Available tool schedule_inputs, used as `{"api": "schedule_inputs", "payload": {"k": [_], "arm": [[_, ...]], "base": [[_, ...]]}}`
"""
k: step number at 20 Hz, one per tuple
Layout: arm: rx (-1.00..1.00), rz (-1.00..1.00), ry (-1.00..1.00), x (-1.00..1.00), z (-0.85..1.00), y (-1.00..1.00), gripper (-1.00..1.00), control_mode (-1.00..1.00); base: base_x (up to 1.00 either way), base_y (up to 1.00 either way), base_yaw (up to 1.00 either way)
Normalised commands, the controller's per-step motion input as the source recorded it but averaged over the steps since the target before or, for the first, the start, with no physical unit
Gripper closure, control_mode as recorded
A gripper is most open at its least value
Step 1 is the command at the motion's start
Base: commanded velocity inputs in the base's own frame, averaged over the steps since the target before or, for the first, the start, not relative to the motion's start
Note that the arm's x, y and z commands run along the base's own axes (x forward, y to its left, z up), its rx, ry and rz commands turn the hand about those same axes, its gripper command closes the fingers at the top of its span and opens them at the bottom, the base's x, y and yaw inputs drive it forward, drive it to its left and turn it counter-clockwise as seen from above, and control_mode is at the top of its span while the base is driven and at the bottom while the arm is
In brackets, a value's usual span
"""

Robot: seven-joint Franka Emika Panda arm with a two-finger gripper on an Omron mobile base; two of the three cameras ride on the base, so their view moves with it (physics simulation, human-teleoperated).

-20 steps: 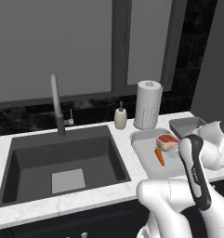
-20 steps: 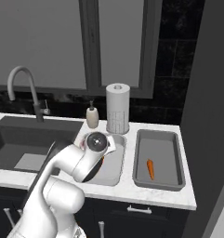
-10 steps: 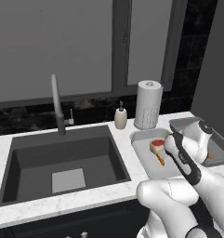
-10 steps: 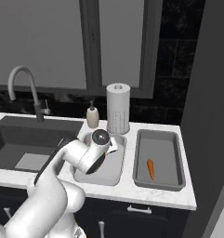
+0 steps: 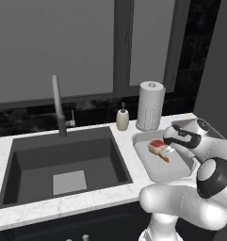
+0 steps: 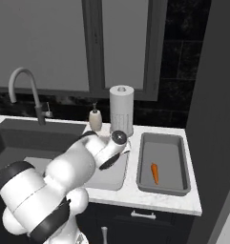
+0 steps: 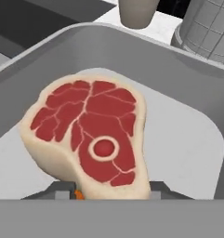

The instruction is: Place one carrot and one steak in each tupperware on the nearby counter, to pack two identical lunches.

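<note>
Steak (image 7: 88, 137) | long axis toward end effector (image 7: 112, 194) | lying in light tupperware (image 7: 197, 139) | grip unclear

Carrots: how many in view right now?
2. One carrot lies alone in the darker tupperware. One carrot sits beside the steak in the lighter tupperware. More may be hidden.

To my left sits the dark sink (image 5: 63, 162), its faucet (image 5: 58, 106) upright behind it — a soap bottle (image 5: 123, 118) and paper-towel roll (image 5: 150, 106) stand beneath the window (image 5: 82, 44).
</note>
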Motion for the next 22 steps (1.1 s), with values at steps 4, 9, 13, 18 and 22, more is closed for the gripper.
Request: {"api": "schedule_inputs", "payload": {"k": [4, 9, 13, 18, 22], "arm": [[0.00, 0.01, 0.09, 0.54, -0.13, 0.00, 1.00, -1.00], [0.00, 0.01, 0.08, 0.55, -0.24, 0.00, 1.00, -1.00], [0.00, 0.02, 0.06, 0.50, -0.33, 0.00, 1.00, -1.00], [0.00, 0.08, -0.01, -0.22, -0.42, 0.00, 1.00, -1.00], [0.00, 0.10, -0.04, -0.65, -0.36, 0.02, 1.00, -1.00]], "base": [[0.00, 0.00, 0.00], [0.00, 0.00, 0.00], [0.00, 0.00, 0.00], [0.00, 0.00, 0.00], [0.00, 0.00, 0.00]]}}
